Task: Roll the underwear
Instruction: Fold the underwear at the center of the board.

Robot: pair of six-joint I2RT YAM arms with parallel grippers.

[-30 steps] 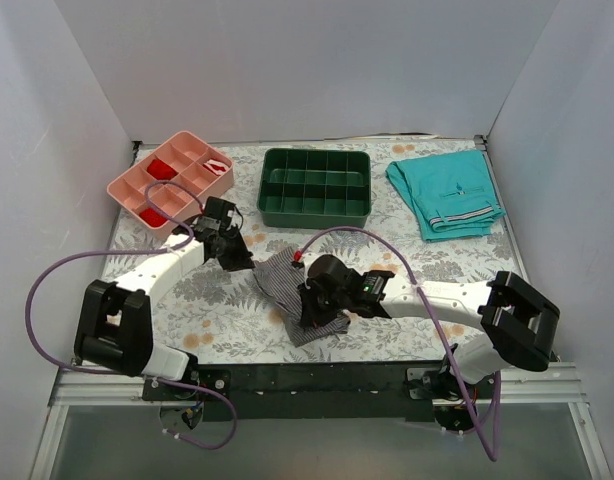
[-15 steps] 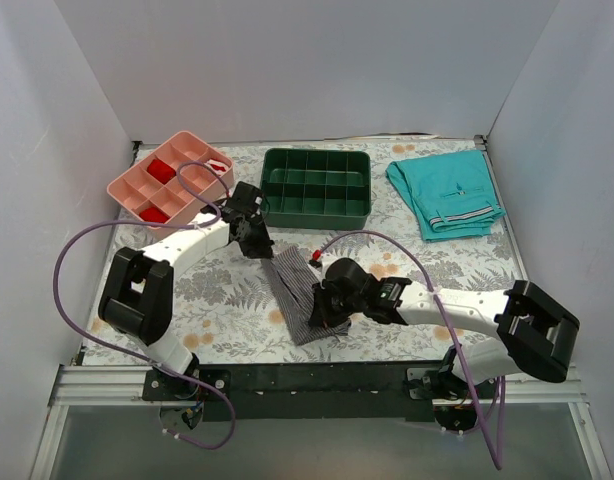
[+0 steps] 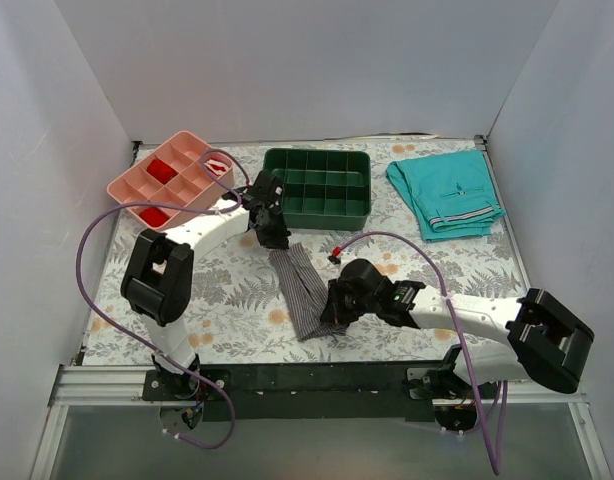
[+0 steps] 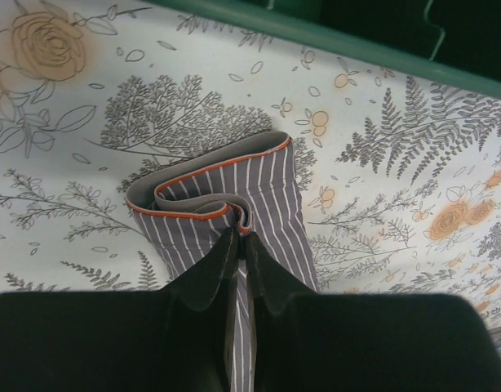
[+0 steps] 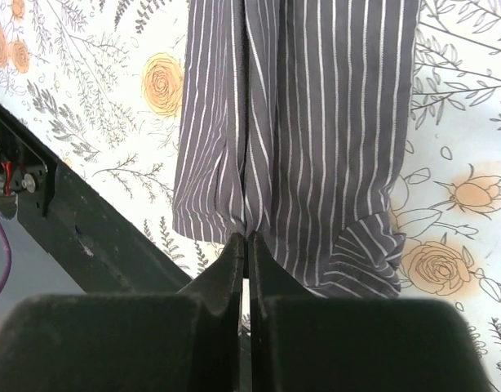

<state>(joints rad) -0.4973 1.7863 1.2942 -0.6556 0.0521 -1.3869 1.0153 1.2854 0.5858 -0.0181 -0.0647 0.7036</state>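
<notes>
Plainly, the left gripper (image 4: 237, 237) is pressed together on the underwear (image 4: 263, 184), nipping its far end at the folded waistband with the orange piping, just in front of the green tray (image 3: 317, 188). The right gripper (image 5: 245, 238) is likewise closed, pinching the near hem. Between them the cloth lies on the flowered table (image 3: 217, 290) as a narrow strip, folded lengthwise. It looks thin, light and limp, so it will probably bunch or slide out of its fold easily. The thicker waistband and the stitched hem seem the surest places to hold. A roll would likely start at one end while the other is kept flat.
</notes>
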